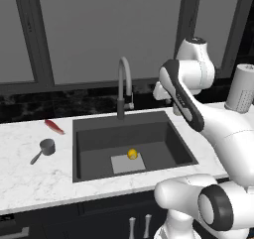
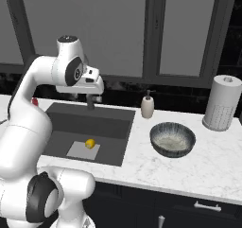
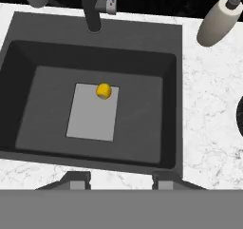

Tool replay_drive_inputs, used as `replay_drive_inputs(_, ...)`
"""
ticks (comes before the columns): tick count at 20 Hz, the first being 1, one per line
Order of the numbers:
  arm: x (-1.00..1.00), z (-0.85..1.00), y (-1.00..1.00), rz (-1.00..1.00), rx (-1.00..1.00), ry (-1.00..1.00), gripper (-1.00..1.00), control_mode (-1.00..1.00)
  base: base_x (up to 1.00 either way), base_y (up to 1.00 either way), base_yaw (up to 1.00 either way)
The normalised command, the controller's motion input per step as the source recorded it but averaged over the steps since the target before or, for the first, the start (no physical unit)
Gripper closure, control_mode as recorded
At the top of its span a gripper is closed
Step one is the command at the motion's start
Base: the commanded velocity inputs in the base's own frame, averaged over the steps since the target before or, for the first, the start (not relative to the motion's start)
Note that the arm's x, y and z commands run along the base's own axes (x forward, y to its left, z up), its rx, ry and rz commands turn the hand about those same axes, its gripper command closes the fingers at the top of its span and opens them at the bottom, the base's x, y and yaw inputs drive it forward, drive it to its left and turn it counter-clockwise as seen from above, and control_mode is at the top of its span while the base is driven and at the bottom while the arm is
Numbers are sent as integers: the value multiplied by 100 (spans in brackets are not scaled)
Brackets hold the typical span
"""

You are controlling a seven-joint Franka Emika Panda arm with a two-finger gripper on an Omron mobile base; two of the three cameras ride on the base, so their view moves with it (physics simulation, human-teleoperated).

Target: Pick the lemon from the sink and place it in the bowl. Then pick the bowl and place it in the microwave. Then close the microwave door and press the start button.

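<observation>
Lemon (image 1: 132,154) sits in the sink (image 1: 94,153), centre of the left base view, resting on the far right corner of the light grey square plate (image 1: 127,163) at the basin floor. In the hand view the lemon (image 3: 103,91) lies left of centre, on the upper right corner of the plate (image 3: 92,112).

Gripper (image 3: 119,179): both dark fingertips (image 3: 76,179) rise at the bottom of the hand view, set apart with bare counter edge and sink rim between them. Jaws parted, nothing between them. The hand hangs high above the sink, well clear of the lemon.

Tap (image 1: 124,87) curves up behind the basin, upper centre of the left base view.

Bowl (image 2: 172,139) stands on the marble counter (image 2: 212,161) right of centre in the right base view, just beside the sink's right edge, upright.

Soap bottle (image 2: 148,105) stands behind the bowl, near the sink's far right corner. Paper towel roll (image 2: 221,102) upright at the right edge.

Left of the sink in the left base view: a small grey measuring cup (image 1: 44,149) with handle, and a red item (image 1: 54,127) behind it; type unclear.
</observation>
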Motion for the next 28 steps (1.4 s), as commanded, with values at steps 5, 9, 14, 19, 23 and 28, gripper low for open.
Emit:
replay_drive_inputs(5,-2,-14,-1,-1,-4,2,-100,-100,0,0,0)
replay_drive_inputs(9,-51,-84,28,-5,-14,8,-100,-100,0,0,0)
replay_drive_inputs(14,-29,-100,43,-7,0,5,-100,-100,0,0,0)
replay_drive_inputs(19,57,-97,0,1,21,-1,-100,-100,0,0,0)
replay_drive_inputs(23,94,-98,0,-3,14,-4,-100,-100,0,0,0)
replay_drive_inputs(28,88,-92,0,-2,18,12,-100,-100,0,0,0)
